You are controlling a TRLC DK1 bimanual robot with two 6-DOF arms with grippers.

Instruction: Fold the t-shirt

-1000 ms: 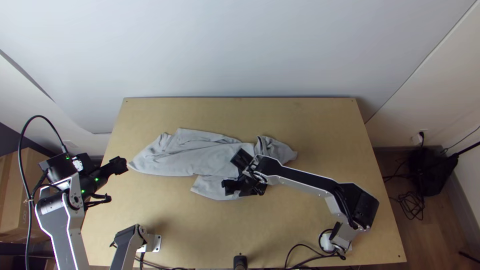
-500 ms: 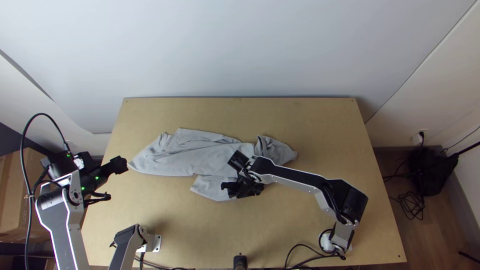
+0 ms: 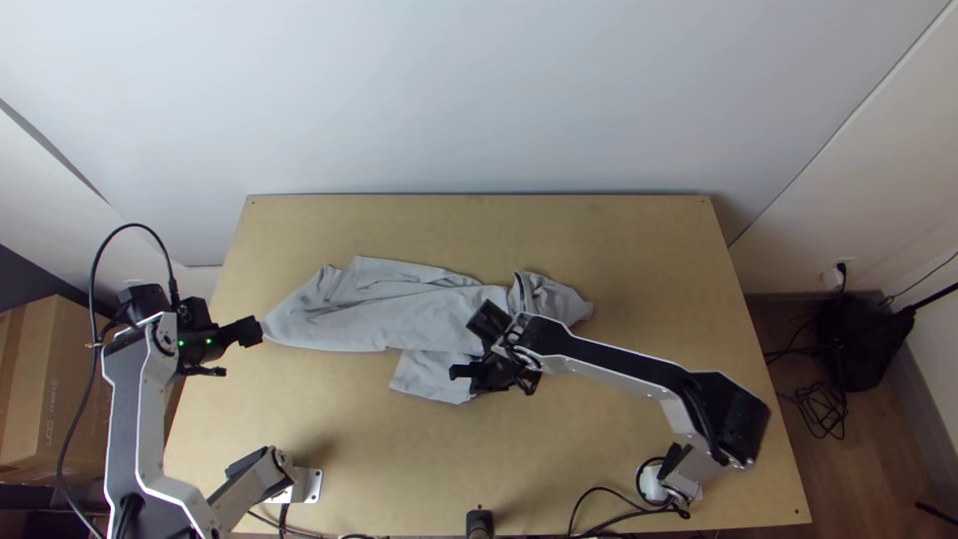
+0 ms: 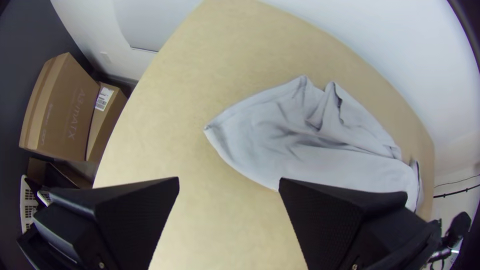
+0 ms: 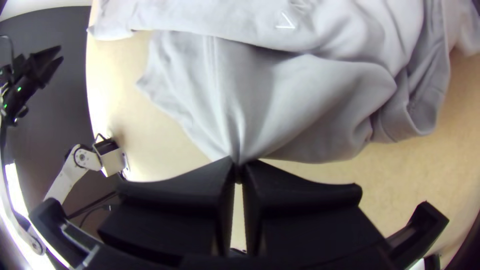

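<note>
Your shirt [image 3: 394, 317]: on the table [image 3: 619, 250], rumpled, stretched lengthwise across the middle, right end bunched. Your right gripper [image 3: 487, 383] has clenched fingers pinching gathered cloth at the shirt's near side. Your left gripper [image 3: 240, 351] is released, fingers wide apart, near the shirt's left end. Containers: beyond the table's left side you've got a large cardboard box [image 4: 65, 110], a smaller cardboard box [image 4: 106, 117] just beside it, plus a white slatted basket [image 4: 26, 202]; can't tell what's in any.
</note>
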